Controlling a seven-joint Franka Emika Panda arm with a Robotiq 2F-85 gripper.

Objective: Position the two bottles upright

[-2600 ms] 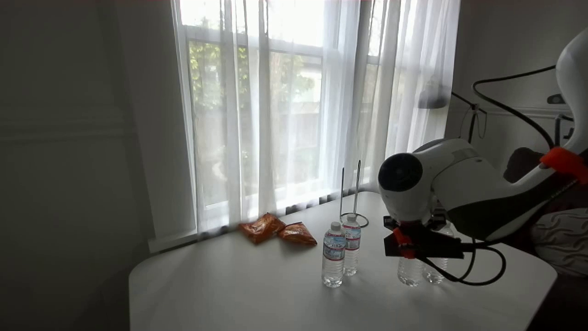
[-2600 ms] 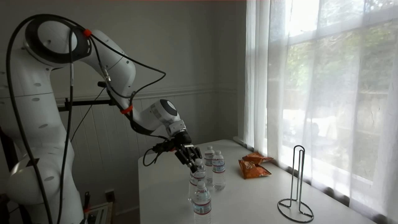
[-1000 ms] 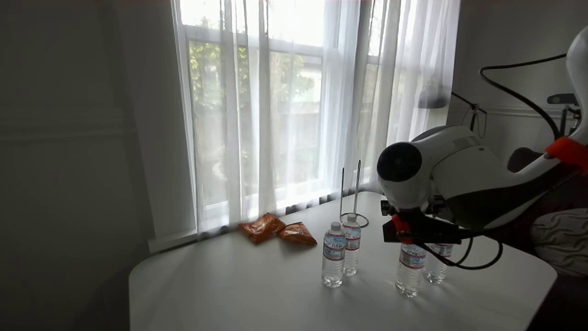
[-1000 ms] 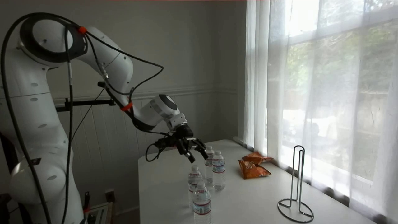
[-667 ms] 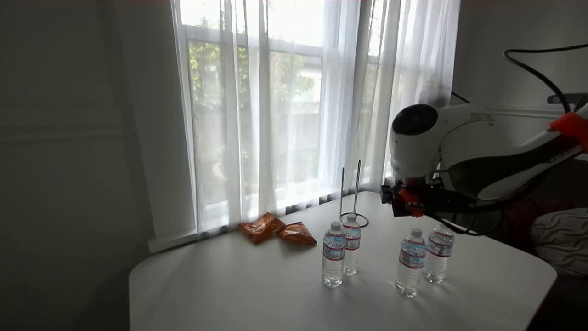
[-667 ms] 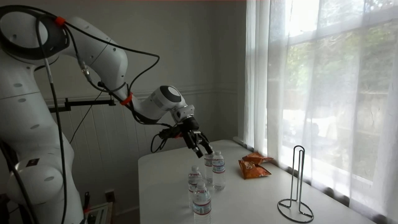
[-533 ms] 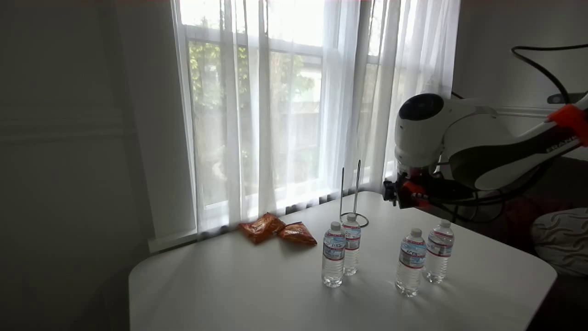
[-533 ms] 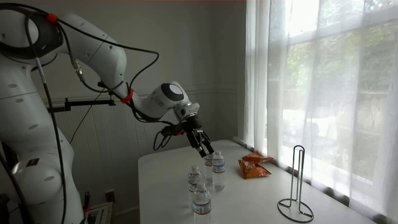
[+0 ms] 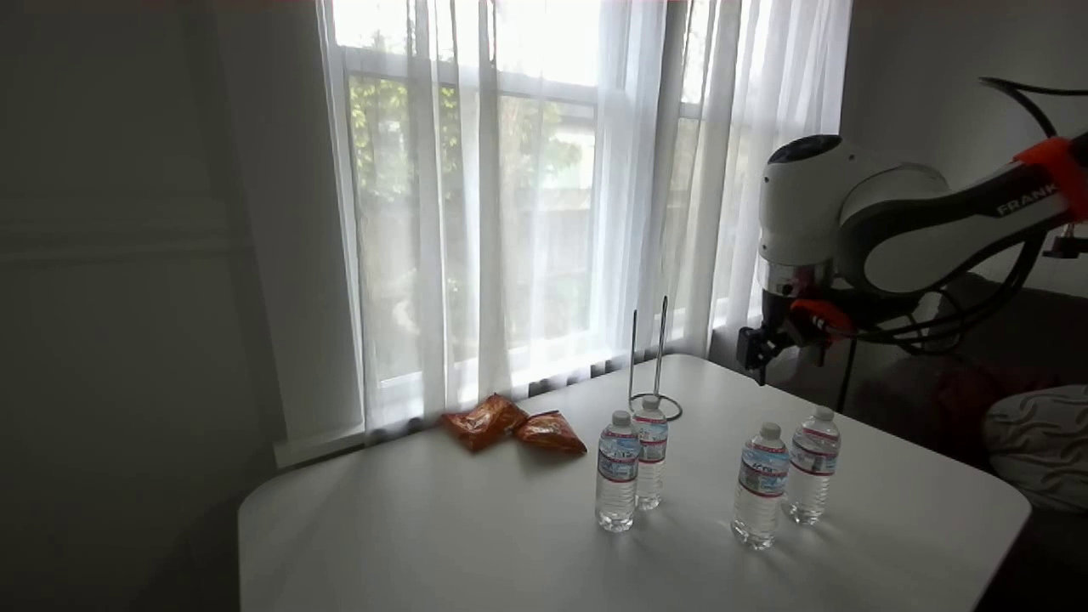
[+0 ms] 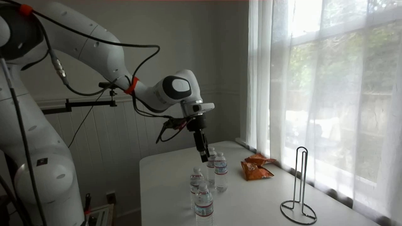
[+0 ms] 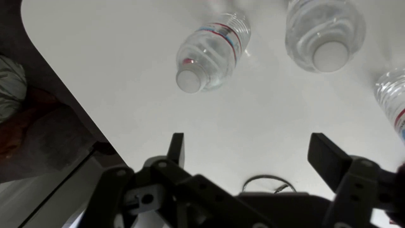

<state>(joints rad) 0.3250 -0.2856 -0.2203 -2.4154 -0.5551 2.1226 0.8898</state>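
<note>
Two clear water bottles with pale caps stand upright on the white table: a front bottle point(image 9: 759, 493) and one just behind it point(image 9: 813, 467). A near-identical pair, a nearer bottle point(image 9: 616, 476) and another point(image 9: 652, 459), stands upright further left. In an exterior view the front-most bottle point(image 10: 204, 204) partly covers its neighbour point(image 10: 196, 182). My gripper point(image 10: 205, 157) hangs above the table, apart from the bottles. In the wrist view my gripper point(image 11: 246, 142) is wide open, with only tabletop and part of a wire ring visible between its fingers.
Orange snack packets point(image 9: 514, 427) lie by the window. A wire stand point(image 10: 296, 177) rises from the table near the window side; its ring point(image 11: 269, 176) shows in the wrist view. The table's edge point(image 11: 95, 123) runs diagonally at left there. Curtains hang beyond.
The front bottle of the right-hand pair has been set down lower and let go. My open gripper has since risen, moved away from the bottles and turned to point more straight down.
</note>
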